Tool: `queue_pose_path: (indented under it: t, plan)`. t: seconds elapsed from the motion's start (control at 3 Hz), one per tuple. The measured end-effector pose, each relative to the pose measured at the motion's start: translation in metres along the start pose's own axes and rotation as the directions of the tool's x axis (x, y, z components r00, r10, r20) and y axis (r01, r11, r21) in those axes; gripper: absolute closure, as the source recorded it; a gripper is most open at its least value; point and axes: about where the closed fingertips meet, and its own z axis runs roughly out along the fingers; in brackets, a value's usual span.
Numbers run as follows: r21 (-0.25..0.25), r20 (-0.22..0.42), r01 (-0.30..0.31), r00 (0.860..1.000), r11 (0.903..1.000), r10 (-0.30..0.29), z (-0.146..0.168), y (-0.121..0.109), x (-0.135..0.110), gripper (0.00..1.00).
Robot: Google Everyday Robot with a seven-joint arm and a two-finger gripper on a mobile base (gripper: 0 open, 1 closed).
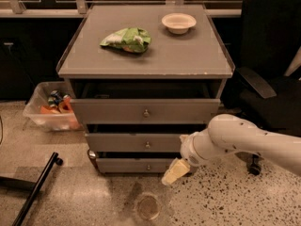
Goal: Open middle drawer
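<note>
The grey cabinet has three stacked drawers. The middle drawer (136, 142) has a flat grey front and a small round metal knob (147, 145) at centre. It sits between the wider top drawer (143, 111) and the narrowest bottom drawer (136, 165). My white arm comes in from the right. My gripper (175, 172) hangs low in front of the right end of the bottom drawer, to the right of and below the middle knob, not touching it.
A green bag (127, 39) and a white bowl (178, 22) lie on the cabinet top (188, 55). A clear bin (49, 109) of items stands at the left. A black chair (268, 79) is at the right. A black bar (35, 189) lies on the floor at lower left.
</note>
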Motion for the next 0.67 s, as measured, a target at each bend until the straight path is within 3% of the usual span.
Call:
queue_pose_path:
  t: [0.67]
  plan:
    - [0.043, -0.005, -0.003, 1.000, 0.9991, 0.004, 0.066, -0.076, 0.016, 0.00]
